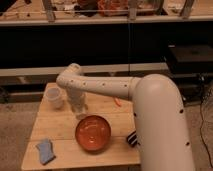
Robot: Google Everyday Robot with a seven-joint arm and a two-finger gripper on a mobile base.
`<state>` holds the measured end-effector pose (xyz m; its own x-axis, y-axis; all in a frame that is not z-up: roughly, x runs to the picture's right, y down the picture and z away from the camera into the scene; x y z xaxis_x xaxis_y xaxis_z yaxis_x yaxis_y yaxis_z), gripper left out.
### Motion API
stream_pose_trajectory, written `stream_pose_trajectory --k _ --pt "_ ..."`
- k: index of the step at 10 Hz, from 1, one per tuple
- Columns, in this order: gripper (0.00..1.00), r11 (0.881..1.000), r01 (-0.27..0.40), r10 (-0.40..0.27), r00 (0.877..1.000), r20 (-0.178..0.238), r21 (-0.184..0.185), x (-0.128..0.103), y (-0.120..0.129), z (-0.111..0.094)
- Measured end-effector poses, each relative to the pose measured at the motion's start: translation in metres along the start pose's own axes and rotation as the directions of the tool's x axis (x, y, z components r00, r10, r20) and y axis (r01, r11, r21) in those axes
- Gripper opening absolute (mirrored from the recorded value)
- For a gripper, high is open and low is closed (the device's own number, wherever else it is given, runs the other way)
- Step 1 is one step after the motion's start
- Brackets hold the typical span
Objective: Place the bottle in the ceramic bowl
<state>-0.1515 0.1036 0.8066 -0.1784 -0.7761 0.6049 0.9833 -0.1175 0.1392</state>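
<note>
The ceramic bowl [93,133], round and glossy orange-red, sits on the wooden table [60,127] near its front middle. My white arm reaches in from the right, bends at the elbow and points down. The gripper [78,106] hangs just behind the bowl, to the right of a whitish cup. A pale, see-through shape at the gripper's tip looks like the bottle [80,111], close to the tabletop. The arm hides most of it. I cannot tell whether it is held.
A whitish translucent cup [56,97] stands at the back left. A blue cloth [46,151] lies at the front left corner. A small orange object [117,102] lies by the arm. A black-and-white striped thing [132,138] sits at the front right. Dark shelving stands behind the table.
</note>
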Motion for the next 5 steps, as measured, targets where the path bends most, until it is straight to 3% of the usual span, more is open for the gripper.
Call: stream_pose_trajectory --k 5 --pt "0.00 1.000 -0.011 0.011 1.000 -0.011 0.029 -0.019 0.007 0.003"
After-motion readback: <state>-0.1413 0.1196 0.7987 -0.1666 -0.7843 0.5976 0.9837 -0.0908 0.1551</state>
